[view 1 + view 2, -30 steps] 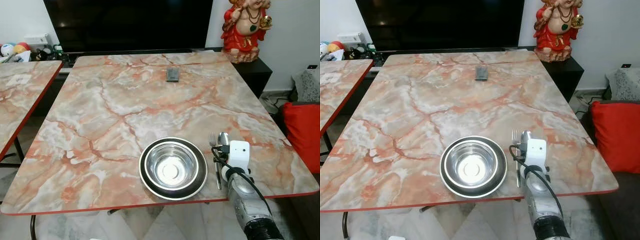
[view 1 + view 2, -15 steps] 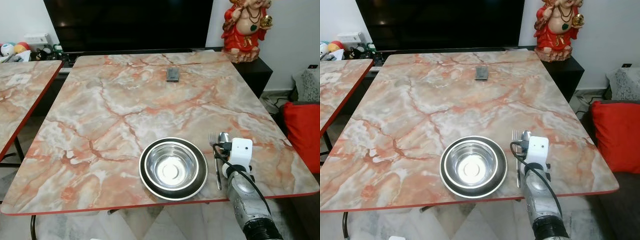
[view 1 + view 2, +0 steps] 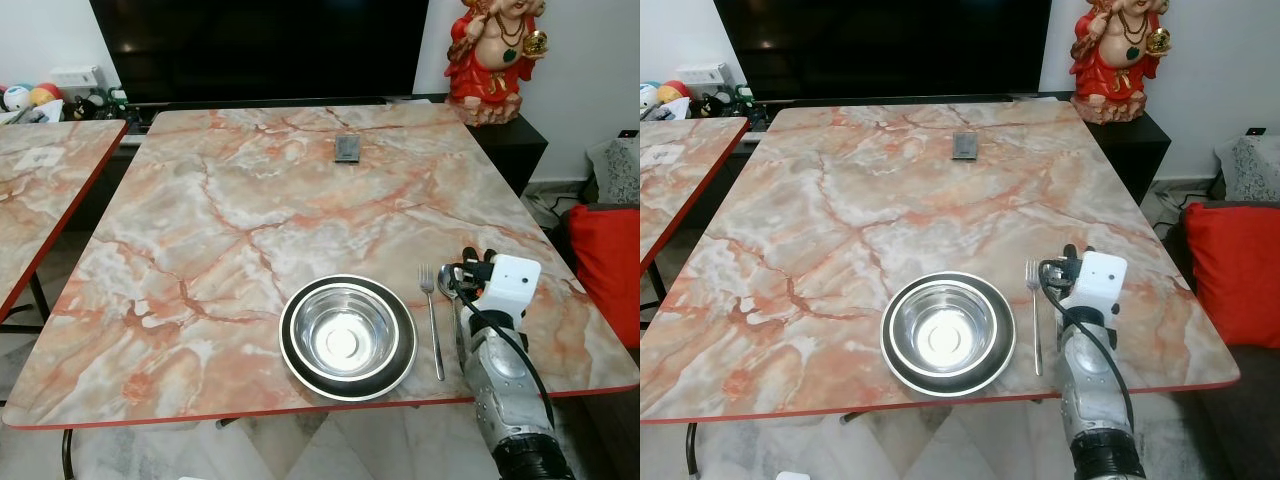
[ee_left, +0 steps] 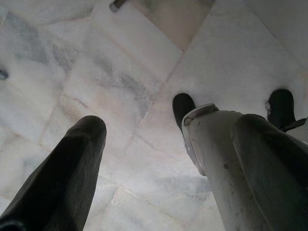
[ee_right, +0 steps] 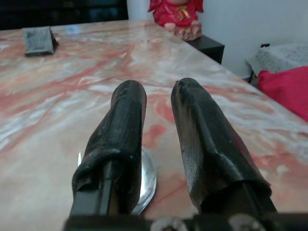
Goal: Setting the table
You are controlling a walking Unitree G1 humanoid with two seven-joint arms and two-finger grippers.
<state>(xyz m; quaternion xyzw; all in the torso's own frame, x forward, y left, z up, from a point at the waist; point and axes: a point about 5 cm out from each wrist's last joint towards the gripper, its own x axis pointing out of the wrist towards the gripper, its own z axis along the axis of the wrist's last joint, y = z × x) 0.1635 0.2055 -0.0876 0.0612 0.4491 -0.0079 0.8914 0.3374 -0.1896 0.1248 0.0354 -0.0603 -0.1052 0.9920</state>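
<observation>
A steel bowl (image 3: 347, 335) sits in a dark plate (image 3: 400, 365) near the front edge of the marble table (image 3: 250, 220). Just right of the plate lies a fork (image 3: 433, 325), and beside it a spoon (image 3: 446, 273) whose handle runs under my right arm. My right gripper (image 3: 472, 268) hovers low over the table just right of the spoon, its fingers (image 5: 127, 125) a little apart with nothing between them; the spoon's bowl (image 5: 148, 180) shows beneath one finger. My left gripper (image 4: 171, 125) hangs open over the floor.
A small grey stand (image 3: 346, 148) lies at the table's far middle. A red statue (image 3: 495, 55) stands on a black cabinet at the back right, and a red cushion (image 3: 605, 270) is at the right. A second marble table (image 3: 40, 190) stands to the left. A dark TV is behind.
My right arm has swung to the right, away from the fork, uncovering the spoon's head. Bowl and plate have not moved.
</observation>
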